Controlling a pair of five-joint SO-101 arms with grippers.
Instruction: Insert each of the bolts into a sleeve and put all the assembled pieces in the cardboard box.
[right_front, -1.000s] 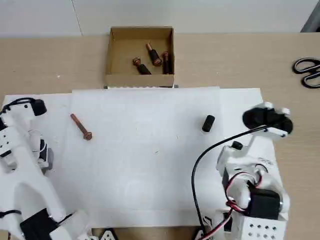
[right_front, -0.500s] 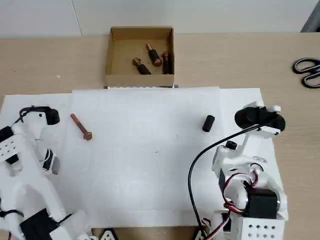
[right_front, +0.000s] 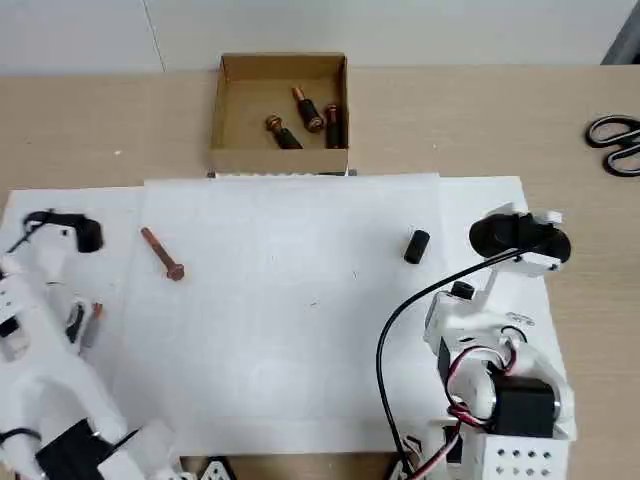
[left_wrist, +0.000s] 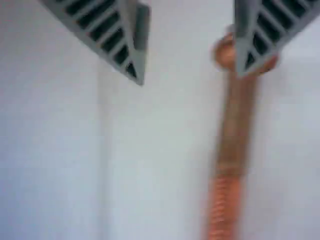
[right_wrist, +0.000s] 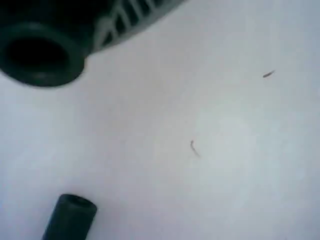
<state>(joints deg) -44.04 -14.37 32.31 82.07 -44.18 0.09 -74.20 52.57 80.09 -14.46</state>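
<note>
Left gripper (left_wrist: 191, 75) with fingers spread wide above the white sheet (right_front: 300, 330), copper bolt (left_wrist: 235, 150) lying loose with its head by one fingertip, black sleeve (right_front: 417, 246) on the sheet near the right arm (right_front: 470, 320), whose grip cannot be told, three assembled pieces (right_front: 300, 120) inside the cardboard box (right_front: 215, 110) on the worktop (right_front: 450, 120)

A wooden table (right_front: 450, 110) is covered across its near part by a white sheet (right_front: 300, 330). A cardboard box (right_front: 215, 110) is set on the bare wood just beyond the sheet's far edge. Scissors (right_front: 615, 143) are laid near the right edge. On the sheet, a bolt (right_front: 161, 253) and a sleeve (right_front: 417, 246) are placed well apart.
</note>
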